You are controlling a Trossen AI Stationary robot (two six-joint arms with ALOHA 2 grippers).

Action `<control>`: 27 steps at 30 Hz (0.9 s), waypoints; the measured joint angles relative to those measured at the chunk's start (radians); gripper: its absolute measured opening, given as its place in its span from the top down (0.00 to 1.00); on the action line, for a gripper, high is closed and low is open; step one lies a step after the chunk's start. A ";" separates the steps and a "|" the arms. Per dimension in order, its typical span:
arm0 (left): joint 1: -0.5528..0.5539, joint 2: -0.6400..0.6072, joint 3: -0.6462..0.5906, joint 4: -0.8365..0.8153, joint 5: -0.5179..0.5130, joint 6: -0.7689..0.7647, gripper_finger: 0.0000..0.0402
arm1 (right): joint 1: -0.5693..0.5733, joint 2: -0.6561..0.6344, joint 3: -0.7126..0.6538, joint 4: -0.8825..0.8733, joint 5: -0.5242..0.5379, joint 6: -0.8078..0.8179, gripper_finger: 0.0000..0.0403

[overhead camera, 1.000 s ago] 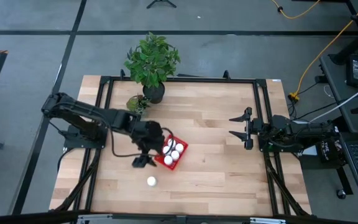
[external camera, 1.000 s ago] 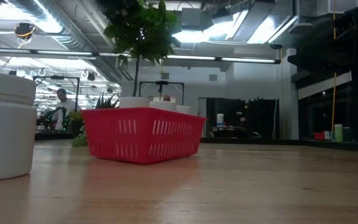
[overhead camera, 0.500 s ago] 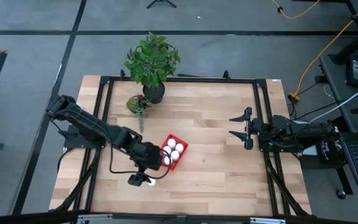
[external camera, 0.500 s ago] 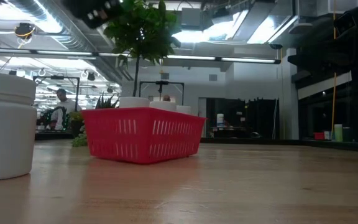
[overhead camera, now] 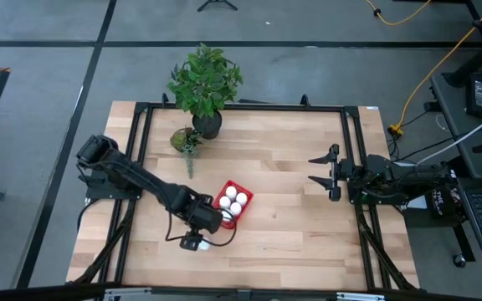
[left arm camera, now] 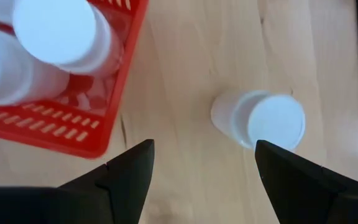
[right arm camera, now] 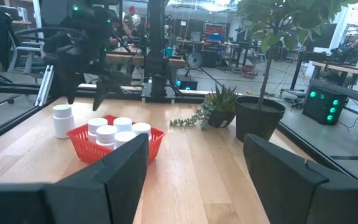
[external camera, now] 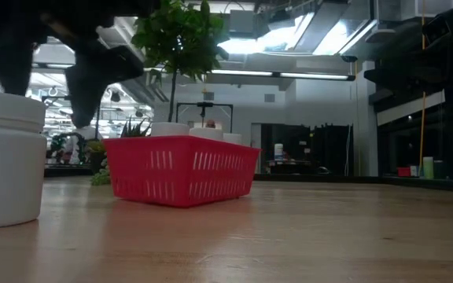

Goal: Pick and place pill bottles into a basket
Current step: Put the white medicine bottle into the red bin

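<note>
One white pill bottle (left arm camera: 260, 118) stands upright on its base on the table, near the front edge; it also shows in the low view (external camera: 6, 157). My left gripper (left arm camera: 204, 149) hangs open just above it (external camera: 49, 71), touching nothing, and covers most of it in the high view (overhead camera: 196, 242). The red basket (overhead camera: 233, 201) stands on the table just beyond, with several white bottles upright in it (left arm camera: 55, 31). My right gripper (overhead camera: 320, 171) waits open and empty at the table's right side.
A tall potted plant (overhead camera: 205, 84) and a small plant (overhead camera: 184, 139) stand at the table's far edge. A black frame (overhead camera: 241, 107) runs round the table. Bare wood lies between the basket and my right gripper.
My left gripper has gone from beside the basket toward the table's near edge and come down over the lone bottle, staying open. The bottle and the basket have kept still.
</note>
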 joint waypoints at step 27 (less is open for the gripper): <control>-0.091 -0.050 0.000 -0.036 -0.055 -0.122 0.13 | 0.000 0.000 0.000 0.000 0.000 0.000 0.34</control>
